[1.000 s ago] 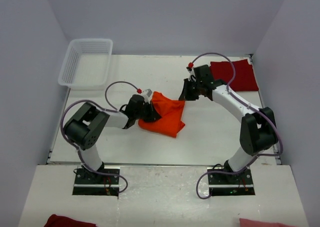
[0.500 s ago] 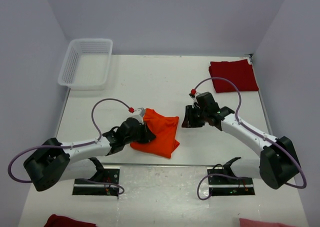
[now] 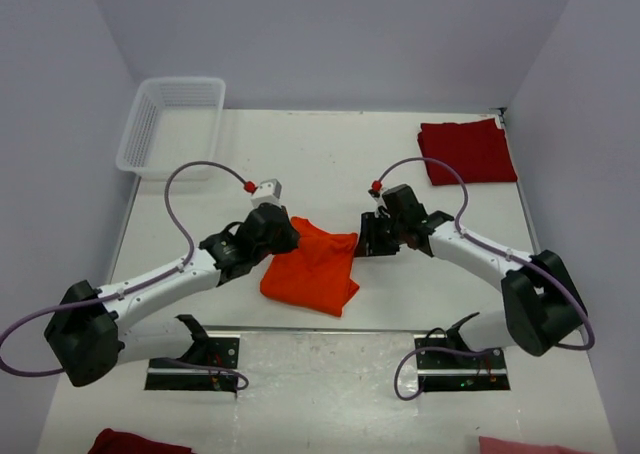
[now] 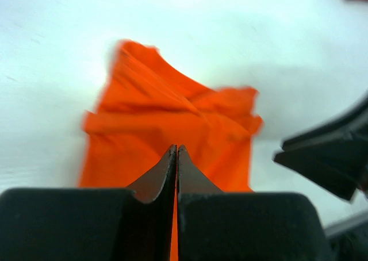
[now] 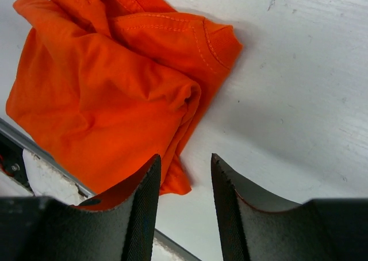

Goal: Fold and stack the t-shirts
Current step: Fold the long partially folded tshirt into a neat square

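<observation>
Orange shirt (image 3: pixel 312 274) is the reference. It lies partly folded on the table (image 3: pixel 300 154) between the two arms, its upper end still uneven: the cloth is bunched in overlapping layers, and a stitched hem shows along its right side in the right wrist view. Left gripper (image 3: pixel 283 242) is at the orange shirt's upper-left corner, over the edge of the cloth. Its jaws are pressed together tip to tip, and the left wrist view shows no cloth pinched between them, only the shirt spread on the table ahead of the tips. Can't tell whether the tips touch the cloth. Right gripper (image 3: pixel 366 236) sits just beside the orange shirt's upper-right corner with its jaws apart and nothing between them. The gap looks down on the shirt's edge and bare table next to it; contact with the cloth can't be told. Red shirt (image 3: pixel 468 152) is folded into a flat rectangle, well apart from the orange shirt, beyond it and to the right. White lattice basket (image 3: pixel 172 124) is well apart too, beyond the orange shirt and to the left. Nearer than the orange shirt, past the arm bases, are a dark red cloth (image 3: pixel 130 442) on the left and a pink cloth (image 3: pixel 530 446) on the right, both cut off by the view's edge.
</observation>
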